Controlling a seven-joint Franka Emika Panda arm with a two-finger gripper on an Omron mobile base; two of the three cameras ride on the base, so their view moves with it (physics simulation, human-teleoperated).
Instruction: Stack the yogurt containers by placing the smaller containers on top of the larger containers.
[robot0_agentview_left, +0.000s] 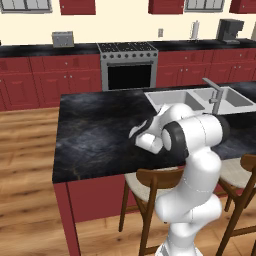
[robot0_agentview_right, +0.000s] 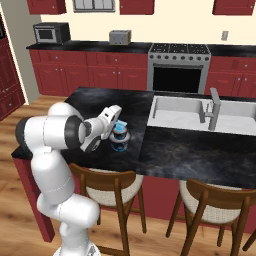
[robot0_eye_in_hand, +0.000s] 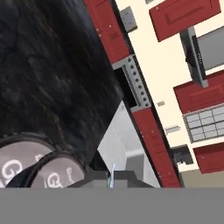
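A stack of round cups (robot0_agentview_right: 120, 139) is seen on the dark desk (robot0_agentview_right: 190, 155), left of the sink (robot0_agentview_right: 175, 111). The jaws are almost shut beside the stack, with only a thin light-blue sliver between them. Cup contents cannot be told.

The bench (robot0_agentview_right: 190, 155) top looks like dark polished stone with pale veins; beside it, the sink (robot0_agentview_right: 175, 112) is matt grey metal.

End effector (robot0_agentview_right: 120, 120) tips hidden behind the hand, beside the stacked round cups (robot0_agentview_right: 120, 139). Cup labels too blurred to read. Pale lids (robot0_eye_in_hand: 26, 164) cut by hand view's lower edge. Arm hides cups from left base view.
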